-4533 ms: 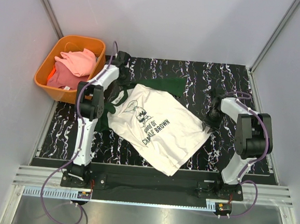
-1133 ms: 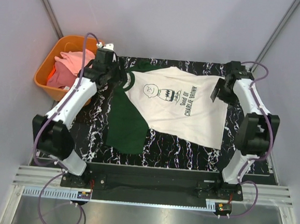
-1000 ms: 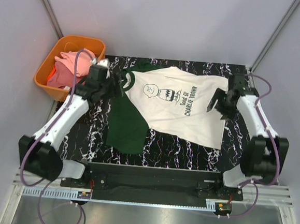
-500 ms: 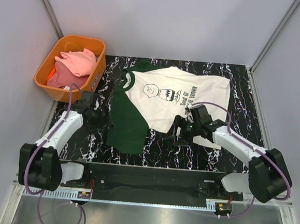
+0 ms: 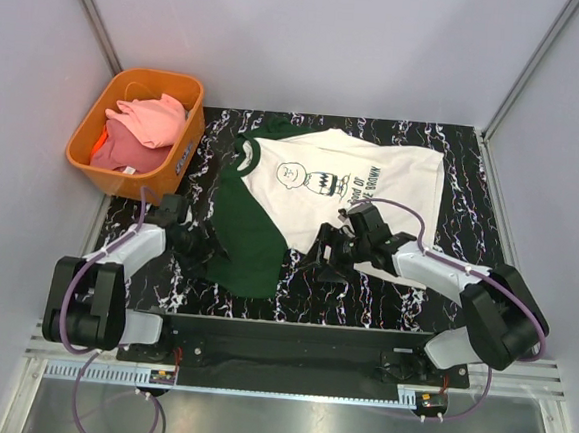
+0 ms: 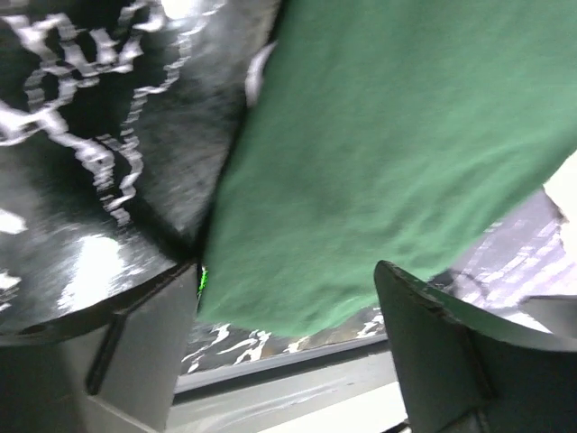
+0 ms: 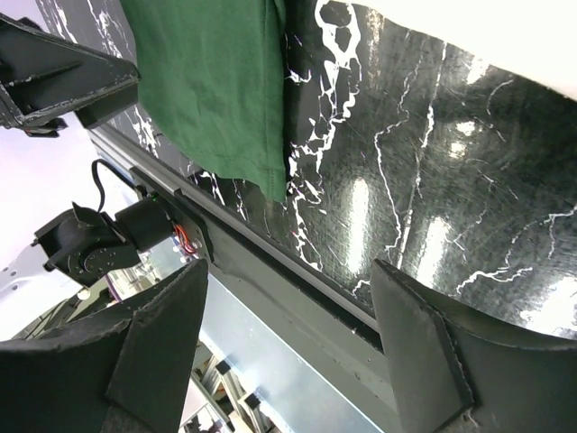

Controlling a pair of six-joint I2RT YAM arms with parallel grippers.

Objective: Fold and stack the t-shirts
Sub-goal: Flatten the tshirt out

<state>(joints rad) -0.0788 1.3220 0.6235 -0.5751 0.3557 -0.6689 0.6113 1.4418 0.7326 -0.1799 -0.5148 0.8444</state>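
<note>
The cream t-shirt (image 5: 331, 195) with a cartoon face and dark green sleeves lies spread flat on the black marbled mat (image 5: 467, 251). Its near green sleeve (image 5: 248, 233) reaches toward the front. My left gripper (image 5: 195, 246) hovers low at that sleeve's left edge, open. In the left wrist view the green cloth (image 6: 379, 144) fills the space ahead of the gripper (image 6: 288, 334), unclamped. My right gripper (image 5: 324, 262) stands open at the shirt's near hem, right of the sleeve. In the right wrist view this gripper (image 7: 288, 343) holds nothing, with the sleeve (image 7: 216, 90) to its upper left.
An orange basket (image 5: 86, 120) at the back left holds a pink t-shirt (image 5: 152, 117) and a coral one (image 5: 124, 148). The mat's front edge and a metal rail (image 5: 288, 362) run close to my arm bases. Grey walls close in both sides.
Both grippers have moved toward the front. The left now sits by the green sleeve, the right by the near hem. The shirt stays spread.
</note>
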